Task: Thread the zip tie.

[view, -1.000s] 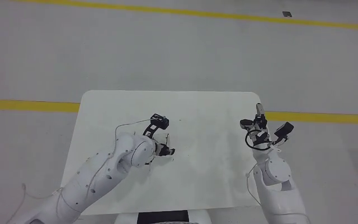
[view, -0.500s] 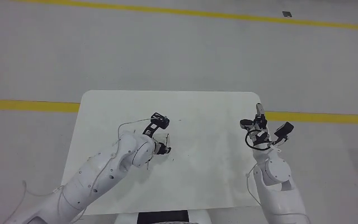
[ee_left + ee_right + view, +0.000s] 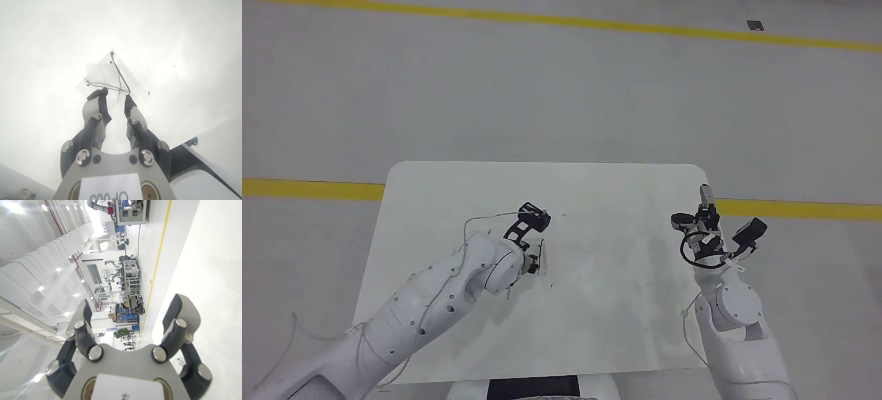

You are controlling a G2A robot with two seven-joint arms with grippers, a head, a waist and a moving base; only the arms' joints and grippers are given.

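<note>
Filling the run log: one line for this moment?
left gripper open over zip ties | right gripper open, empty | threading not begun

Bright, even light all over, and the white table (image 3: 622,300) glares hard in the left wrist view (nearly washed out). Ceiling lamps (image 3: 40,288) flare in the right wrist view, where straight lines bow toward the edges. Shadows are faint.

The table (image 3: 622,200) is matt, smooth white. A clear glossy plastic tray (image 3: 98,75) carries thin black plastic zip ties (image 3: 121,76). The jaws of the left gripper (image 3: 115,94) wear wrinkled black tape; those of the right gripper (image 3: 131,306) have ribbed black pads (image 3: 171,311).
</note>
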